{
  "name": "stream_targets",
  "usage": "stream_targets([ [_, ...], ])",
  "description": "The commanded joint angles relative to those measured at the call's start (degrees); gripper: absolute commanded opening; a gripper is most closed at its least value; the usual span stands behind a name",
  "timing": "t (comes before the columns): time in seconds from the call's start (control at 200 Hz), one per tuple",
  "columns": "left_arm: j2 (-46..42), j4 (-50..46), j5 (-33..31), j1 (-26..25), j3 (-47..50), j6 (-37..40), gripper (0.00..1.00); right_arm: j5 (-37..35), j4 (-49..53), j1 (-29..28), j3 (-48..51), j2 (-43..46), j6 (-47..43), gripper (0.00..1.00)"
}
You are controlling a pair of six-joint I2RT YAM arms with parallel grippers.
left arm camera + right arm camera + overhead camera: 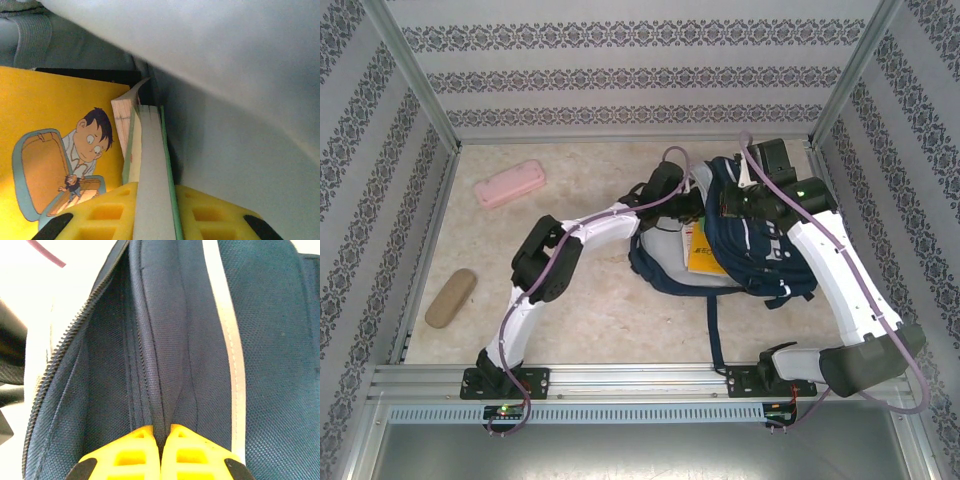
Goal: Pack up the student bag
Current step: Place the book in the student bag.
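Note:
The student bag (760, 250), navy with white stripes, lies open at centre right of the table. My left gripper (692, 205) reaches into its mouth. In the left wrist view that gripper (152, 215) is shut on a thin green-covered book (152, 165), standing on edge against the bag's grey lining (240, 150). A yellow book with a cartoon boy (50, 110) lies beside it, and it shows from above too (703, 250). My right gripper (745, 195) sits at the bag's far edge. Its jaws (160, 445) are shut on a fold of the navy fabric (165, 340) beside the zipper (65, 345).
A pink pencil case (509, 184) lies at the back left. A tan oblong pouch (451, 297) rests near the left wall. A dark strap (714, 330) trails from the bag toward the front rail. Patterned walls enclose the table on three sides.

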State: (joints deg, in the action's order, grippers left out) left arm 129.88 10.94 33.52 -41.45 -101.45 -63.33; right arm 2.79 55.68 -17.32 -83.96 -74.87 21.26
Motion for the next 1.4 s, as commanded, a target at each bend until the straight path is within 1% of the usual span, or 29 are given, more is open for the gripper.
stream_targets([
  [0.0, 2.0, 0.0, 0.9, -5.2, -3.8, 0.0, 0.00, 2.9, -6.1, 0.1, -3.8, 3.0, 1.6, 0.00],
  [0.185, 3.5, -4.4, 0.6, -8.1, -3.9, 1.9, 0.00, 4.0, -6.9, 1.0, -2.2, 2.9, 2.1, 0.00],
  [0.295, 0.9, -3.2, 0.4, -7.4, 1.2, 2.0, 0.00, 4.0, -7.2, 1.3, -1.4, 3.2, 2.0, 0.00],
  [0.4, -2.8, -4.3, 0.2, -6.6, 6.1, 4.9, 0.00, 4.0, -7.4, 2.0, -0.2, 3.6, 1.9, 0.00],
  [0.525, -5.6, -6.5, 2.1, -6.1, 8.9, 8.6, 0.00, 4.8, -8.2, 2.9, 1.2, 4.2, 2.3, 0.00],
  [0.634, -6.9, -6.3, 5.4, -6.1, 11.2, 11.3, 0.00, 5.1, -8.2, 3.3, 1.3, 4.4, 2.3, 0.00],
  [0.774, -4.9, -10.9, 6.7, -6.5, 9.1, 16.7, 0.00, 5.8, -8.7, 3.3, 2.0, 4.6, 2.6, 0.00],
  [0.894, -1.9, -9.6, 8.6, -7.3, 6.6, 14.7, 0.00, 6.7, -9.3, 3.4, 2.5, 4.3, 3.3, 0.00],
  [1.059, 1.6, -9.5, 7.4, -9.1, 2.0, 13.5, 0.04, 7.1, -9.5, 3.4, 2.3, 4.3, 3.7, 0.00],
  [1.129, 3.3, -10.3, 7.2, -10.0, 0.4, 13.5, 0.07, 7.1, -9.4, 3.4, 2.0, 4.3, 3.6, 0.00],
  [1.179, 4.1, -11.1, 7.2, -10.5, -0.5, 13.7, 0.13, 7.0, -9.4, 3.4, 2.0, 4.3, 3.5, 0.00],
  [1.224, 4.5, -11.6, 7.3, -10.7, -0.7, 13.7, 0.22, 7.0, -9.4, 3.5, 2.0, 4.3, 3.5, 0.00],
  [1.309, 3.2, -11.8, 6.7, -10.3, 0.7, 14.4, 0.45, 6.8, -9.2, 3.4, 2.2, 4.5, 3.4, 0.00],
  [1.399, 0.0, -13.4, 4.9, -9.2, 2.7, 16.3, 0.60, 6.6, -9.3, 3.6, 2.8, 4.8, 3.3, 0.00],
])
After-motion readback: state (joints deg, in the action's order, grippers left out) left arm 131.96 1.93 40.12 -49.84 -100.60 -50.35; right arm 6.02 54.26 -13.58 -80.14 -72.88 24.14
